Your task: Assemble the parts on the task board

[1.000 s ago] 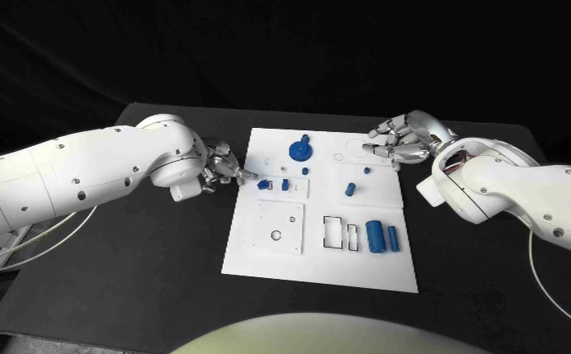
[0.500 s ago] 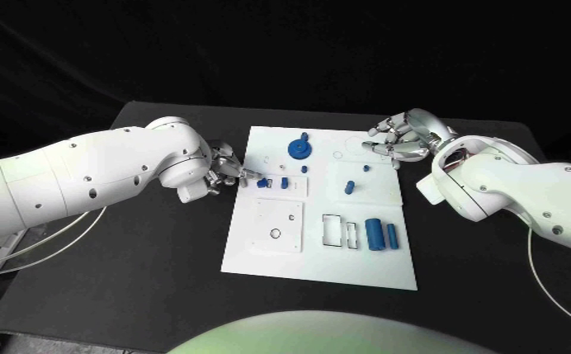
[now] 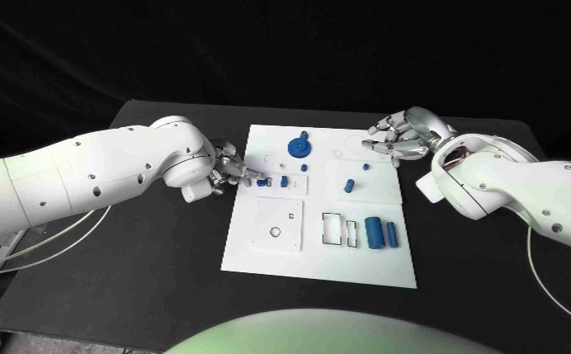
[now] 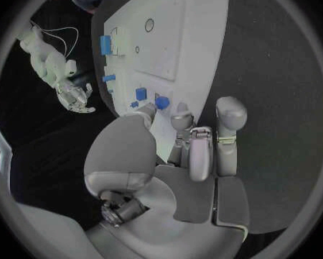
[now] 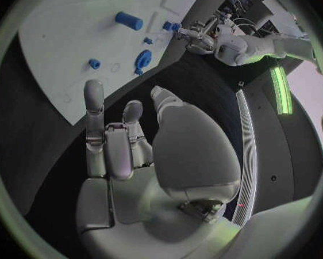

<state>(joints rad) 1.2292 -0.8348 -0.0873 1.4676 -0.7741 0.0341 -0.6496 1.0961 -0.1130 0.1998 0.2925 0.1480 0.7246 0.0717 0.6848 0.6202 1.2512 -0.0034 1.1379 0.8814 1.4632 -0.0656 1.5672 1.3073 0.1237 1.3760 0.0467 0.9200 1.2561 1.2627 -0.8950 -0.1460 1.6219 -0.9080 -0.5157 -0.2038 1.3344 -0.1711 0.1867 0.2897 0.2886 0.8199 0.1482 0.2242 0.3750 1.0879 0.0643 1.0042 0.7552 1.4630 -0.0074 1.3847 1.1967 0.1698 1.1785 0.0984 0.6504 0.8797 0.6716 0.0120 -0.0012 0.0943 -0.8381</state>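
Left hand (image 3: 223,171) mostly hidden behind its own white arm in head view; fingertip contact with the small blue part (image 3: 261,181) at the task board (image 3: 319,267) edge too small to tell. Right hand (image 3: 403,141) in plain view; part open and empty. Left wrist view: thumb covers board edge beside the part. Board cut off by circle rim in right wrist view.
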